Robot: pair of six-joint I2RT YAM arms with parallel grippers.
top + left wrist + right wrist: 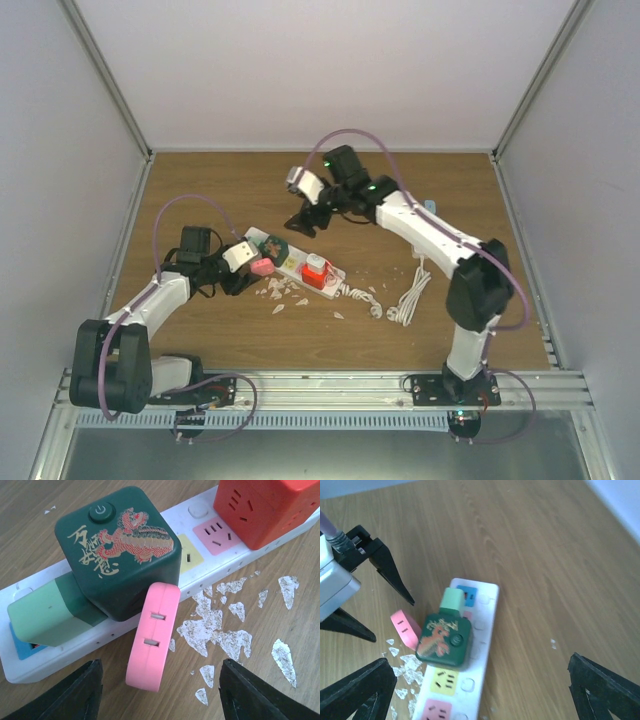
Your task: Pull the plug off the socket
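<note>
A white power strip point(337, 276) lies on the wooden table. A dark green cube plug with a dragon print point(273, 247) sits in it, and a red cube plug point(316, 270) sits further right. In the left wrist view the green cube point(117, 550) has a light green plug point(42, 615) beside it, and a pink flat adapter point(152, 637) leans against the strip point(220, 555). My left gripper point(160, 700) is open, low, its fingers either side of the pink adapter. My right gripper point(480, 690) is open and high, behind the green cube point(442, 640) and to its right.
The strip's white cable point(405, 300) lies coiled to its right. White flakes point(220, 630) are scattered on the wood in front of the strip. White walls enclose the table on three sides. The left gripper point(370, 575) shows in the right wrist view.
</note>
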